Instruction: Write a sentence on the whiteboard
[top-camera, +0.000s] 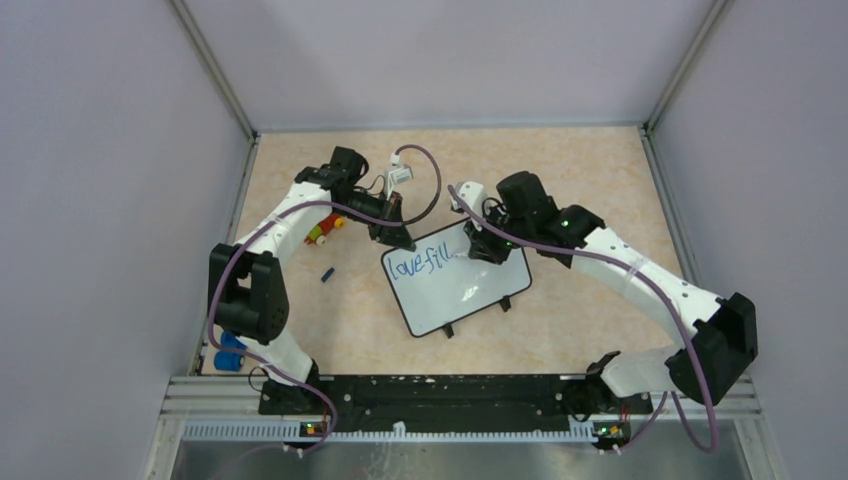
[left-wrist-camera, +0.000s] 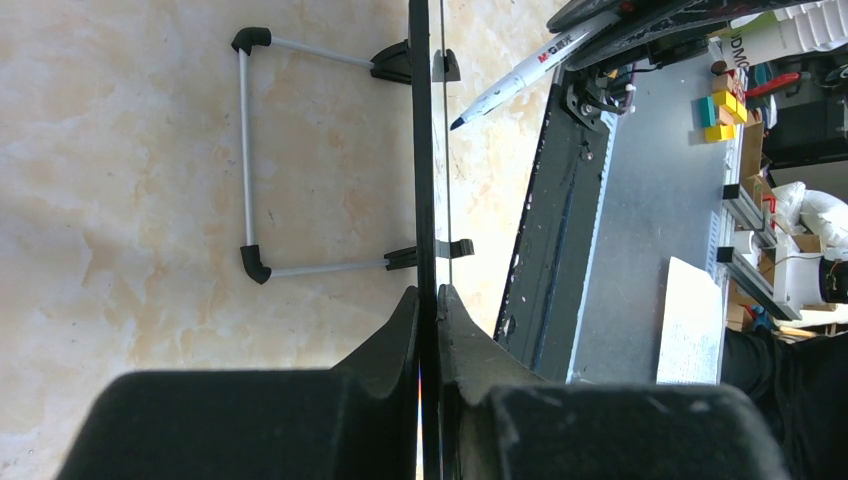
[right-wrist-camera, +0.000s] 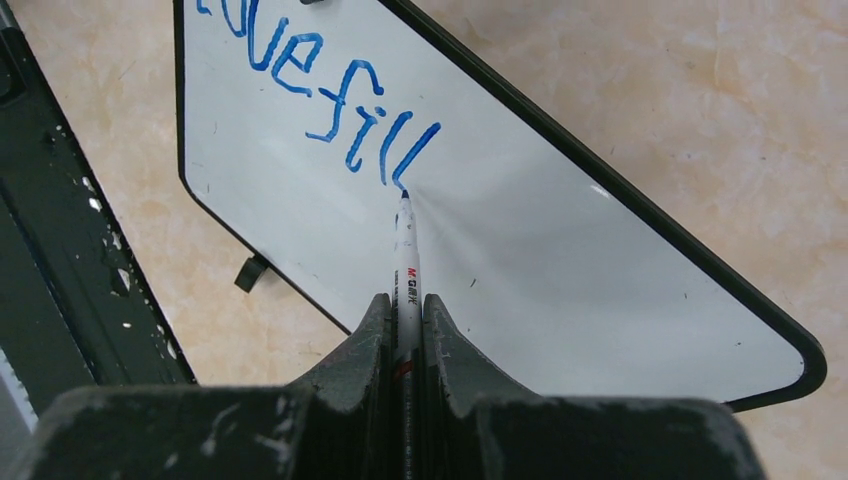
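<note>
The sentence (right-wrist-camera: 330, 95) so far reads "love fill" in blue, slanting along the upper part of the whiteboard (top-camera: 462, 290). The board stands propped near the middle of the table (top-camera: 580, 180), turned askew to the table's edges. A white marker (right-wrist-camera: 405, 255) has its blue tip on the board surface, right at the foot of the last "l". The right jaws are closed on the marker's barrel, one finger on each side, with the tip pointing away from the wrist. The left jaws are clamped on the board's black-framed edge near its far left corner. In the left wrist view the board shows edge-on, with a wire stand (left-wrist-camera: 245, 160) behind it. Left of the board, what looks like a small blue cap (top-camera: 327, 274) lies on the table. Beyond it, beside the left forearm, are a few coloured blocks (top-camera: 322, 232). Two blue objects (top-camera: 230, 352) sit by the base of the left arm (top-camera: 255, 300).
</note>
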